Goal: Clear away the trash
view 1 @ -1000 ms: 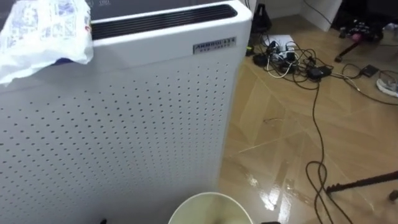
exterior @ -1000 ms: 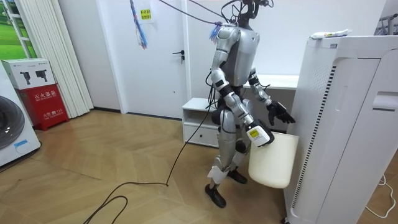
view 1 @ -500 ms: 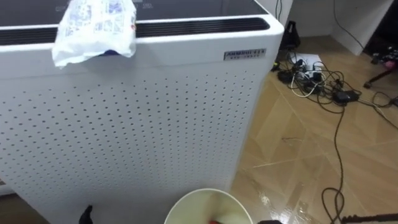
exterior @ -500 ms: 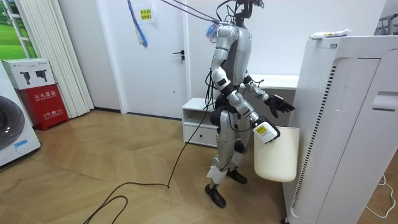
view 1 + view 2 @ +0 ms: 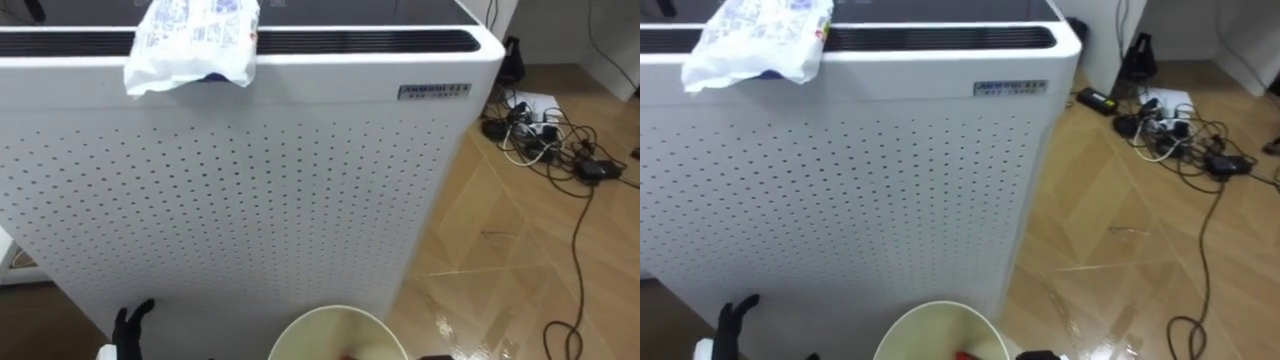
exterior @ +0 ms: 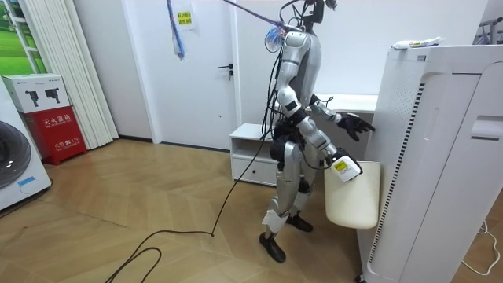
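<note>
Your left hand (image 5: 128,325) is low at the left, in front of the white air cleaner (image 5: 300,180). It is open, with its fingers straight and pointing up, and it holds nothing.

The garbage is a crumpled plastic bag (image 5: 192,38), white with blue print. It lies on top of the air cleaner, at the left part of the front edge. One flap hangs a bit over that edge. I think it is very light, soft, crinkly and a bit slippery. It will squash, not break. A push could slide it away, so come from above and pinch the puffy middle or the hanging flap. Something dark blue peeks out under the bag, and I cannot tell what it is. The top of the bag is cut off.

Low in the middle is the cream bin (image 5: 320,328), cut off at the bottom. A small red thing lies in it, too cut off to name. In the room view the bin hangs at your right hand (image 6: 340,168). I cannot tell how that hand grips it.

Cables (image 5: 545,145) lie on the floor at the right.
</note>
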Robot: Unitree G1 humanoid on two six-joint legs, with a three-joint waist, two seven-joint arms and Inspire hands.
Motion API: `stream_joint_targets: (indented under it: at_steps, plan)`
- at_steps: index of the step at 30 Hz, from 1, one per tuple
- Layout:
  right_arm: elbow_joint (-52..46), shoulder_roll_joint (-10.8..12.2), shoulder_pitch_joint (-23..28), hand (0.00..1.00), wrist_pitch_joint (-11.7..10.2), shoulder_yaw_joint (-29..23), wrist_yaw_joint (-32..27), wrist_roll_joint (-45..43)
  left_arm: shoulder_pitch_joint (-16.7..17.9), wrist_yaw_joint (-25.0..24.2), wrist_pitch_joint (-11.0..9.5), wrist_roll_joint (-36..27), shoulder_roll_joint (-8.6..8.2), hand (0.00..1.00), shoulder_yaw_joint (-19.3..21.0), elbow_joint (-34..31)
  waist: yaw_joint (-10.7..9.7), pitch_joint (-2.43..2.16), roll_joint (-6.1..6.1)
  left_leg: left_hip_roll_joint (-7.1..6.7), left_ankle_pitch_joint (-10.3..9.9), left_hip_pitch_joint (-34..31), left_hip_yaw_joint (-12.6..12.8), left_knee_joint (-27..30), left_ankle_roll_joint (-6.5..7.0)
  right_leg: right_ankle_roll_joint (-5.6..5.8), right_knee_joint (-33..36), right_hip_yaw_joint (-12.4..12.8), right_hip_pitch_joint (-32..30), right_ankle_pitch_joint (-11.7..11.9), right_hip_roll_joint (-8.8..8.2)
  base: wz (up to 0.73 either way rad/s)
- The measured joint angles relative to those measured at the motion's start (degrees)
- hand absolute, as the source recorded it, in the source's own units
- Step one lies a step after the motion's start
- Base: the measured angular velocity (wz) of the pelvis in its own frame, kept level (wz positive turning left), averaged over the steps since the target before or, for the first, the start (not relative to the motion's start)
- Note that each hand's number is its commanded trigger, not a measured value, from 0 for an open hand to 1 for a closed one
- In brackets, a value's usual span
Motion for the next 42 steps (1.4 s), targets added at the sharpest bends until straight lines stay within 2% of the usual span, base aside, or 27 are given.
stream_joint_targets:
  at_steps: [3,6,9,14,18,22,28,32,37,39,42]
  plan:
    - [0.0,-0.1,0.0,1.00,0.0,0.0,-0.4,0.0,0.0,1.8,-0.1,0.6,0.11,0.00,1.0,-2.6,0.0,0.00,0.00,-0.85,0.3,0.4,-1.1,-0.5,0.29,0.37,-0.1,-0.5,0.9,-0.2,-0.37,0.24]
    - [0.0,-0.1,0.1,1.00,0.0,-1.0,-0.6,-0.1,0.2,3.2,-0.1,2.3,0.25,0.00,2.6,-5.2,1.1,0.09,0.12,-1.29,0.4,0.2,-1.5,-0.6,0.49,0.58,-0.1,-1.0,0.9,-0.3,-0.70,0.11]
    - [0.0,-0.2,0.6,1.00,0.0,-1.1,-1.1,-0.9,0.3,5.0,-0.1,2.8,0.55,0.00,5.0,-11.0,1.5,0.13,0.20,-1.79,0.7,0.1,-2.7,-0.7,0.54,0.70,-0.4,-1.9,1.3,-0.3,-0.85,0.18]
    - [-0.1,-0.5,0.8,1.00,0.0,-1.1,0.1,-2.2,0.3,7.9,-0.2,5.5,1.23,0.00,8.3,-19.4,1.6,-0.07,0.55,-1.87,0.7,0.2,-3.0,-0.9,0.54,0.80,-0.8,-2.6,1.9,-0.3,-0.76,0.07]
    - [-0.1,-0.7,0.8,1.00,0.0,-1.2,0.6,-2.9,0.3,10.4,-0.4,11.7,1.25,0.00,10.5,-25.3,1.8,-0.14,0.60,-1.97,0.9,0.4,-3.1,-1.2,0.54,0.84,-0.9,-2.6,2.1,-0.3,-0.83,0.02]
    - [-0.1,-0.7,1.0,1.00,0.0,-1.1,0.8,-2.9,-0.4,12.5,-1.7,17.2,1.34,0.00,12.3,-30.8,2.3,-0.15,0.62,-1.93,1.0,1.5,-2.7,-1.5,0.56,0.85,-1.0,-2.2,2.9,-0.3,-0.90,-0.05]
    - [0.0,-0.7,1.8,1.00,0.0,-1.1,1.5,-2.6,-1.5,13.6,-3.1,19.6,2.78,0.00,13.4,-38.7,2.1,-0.23,0.75,-1.94,1.0,2.8,-2.6,-1.9,0.55,0.98,-1.9,-2.4,4.4,-0.2,-0.75,0.00]
    - [0.4,-0.7,2.0,1.00,0.0,-1.0,2.7,-2.7,-1.8,13.5,-3.9,23.2,3.04,0.00,13.1,-39.7,1.8,-0.24,0.79,-2.02,1.0,3.7,-2.6,-2.1,0.56,1.00,-2.0,-2.6,5.0,-0.2,-0.86,0.00]
    - [0.4,-0.6,2.5,1.00,-0.1,-1.0,3.8,-3.0,-4.4,13.4,-4.0,29.2,3.10,0.00,12.9,-40.3,0.5,-0.38,0.96,-2.37,1.1,3.6,-3.4,-2.3,0.57,1.09,-2.3,-3.2,5.1,-0.2,-0.90,0.05]
    - [0.4,-0.6,2.5,1.00,-0.1,-1.0,3.9,-3.6,-4.4,13.3,-3.9,31.5,3.14,0.00,12.1,-41.3,-0.2,-0.53,0.99,-2.66,1.4,3.6,-3.7,-2.8,0.71,1.38,-2.8,-3.4,5.3,0.0,-0.93,0.10]
    - [0.4,-0.7,2.5,1.00,-0.1,-1.0,4.2,-3.8,-4.4,12.6,-4.0,34.4,3.35,0.00,9.7,-42.2,-0.3,-0.56,1.00,-2.78,1.7,3.8,-3.4,-3.3,0.88,1.55,-3.0,-3.1,5.5,0.2,-1.12,-0.01]
